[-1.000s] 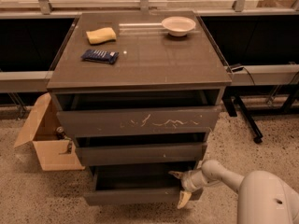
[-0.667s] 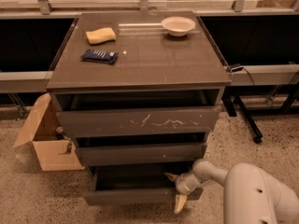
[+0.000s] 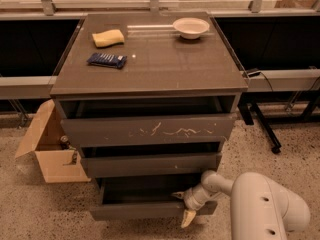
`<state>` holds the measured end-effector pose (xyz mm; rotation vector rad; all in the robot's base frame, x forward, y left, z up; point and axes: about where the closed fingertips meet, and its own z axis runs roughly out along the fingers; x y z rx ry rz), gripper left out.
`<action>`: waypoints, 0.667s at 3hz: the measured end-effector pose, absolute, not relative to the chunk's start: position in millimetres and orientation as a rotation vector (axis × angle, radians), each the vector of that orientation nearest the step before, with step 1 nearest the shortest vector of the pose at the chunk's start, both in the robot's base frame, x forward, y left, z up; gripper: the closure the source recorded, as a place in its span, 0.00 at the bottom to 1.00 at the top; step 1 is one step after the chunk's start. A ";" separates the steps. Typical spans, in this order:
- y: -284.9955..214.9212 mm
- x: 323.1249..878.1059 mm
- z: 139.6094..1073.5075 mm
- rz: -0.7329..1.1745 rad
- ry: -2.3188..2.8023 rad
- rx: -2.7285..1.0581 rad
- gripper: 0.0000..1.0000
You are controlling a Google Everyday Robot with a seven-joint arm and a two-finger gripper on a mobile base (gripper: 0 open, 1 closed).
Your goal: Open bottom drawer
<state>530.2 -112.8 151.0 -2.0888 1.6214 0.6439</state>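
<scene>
The cabinet has three dark grey-brown drawers. The bottom drawer (image 3: 135, 210) is the lowest one, a slim plain front, and it stands pulled out a little, with a dark gap above it. The middle drawer (image 3: 150, 164) is plain. The top drawer (image 3: 150, 130) has pale scratches. My gripper (image 3: 184, 207) is at the right part of the bottom drawer's front, near its top edge; one pale fingertip (image 3: 188, 218) points down in front of it. My white arm (image 3: 265, 204) comes in from the lower right.
On the cabinet top (image 3: 170, 64) lie a yellow sponge (image 3: 108, 38), a blue packet (image 3: 106, 60) and a white bowl (image 3: 190, 27). An open cardboard box (image 3: 50, 149) stands on the floor at the left. A black wheeled stand leg (image 3: 262, 126) is at the right.
My arm and gripper have shifted slightly left along the bottom drawer's front. The drawer's opening looks about the same.
</scene>
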 end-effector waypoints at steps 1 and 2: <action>-99.0 516.8 158.5 0.656 1.570 -2.123 0.42; -82.3 497.8 179.5 0.642 1.490 -2.167 0.66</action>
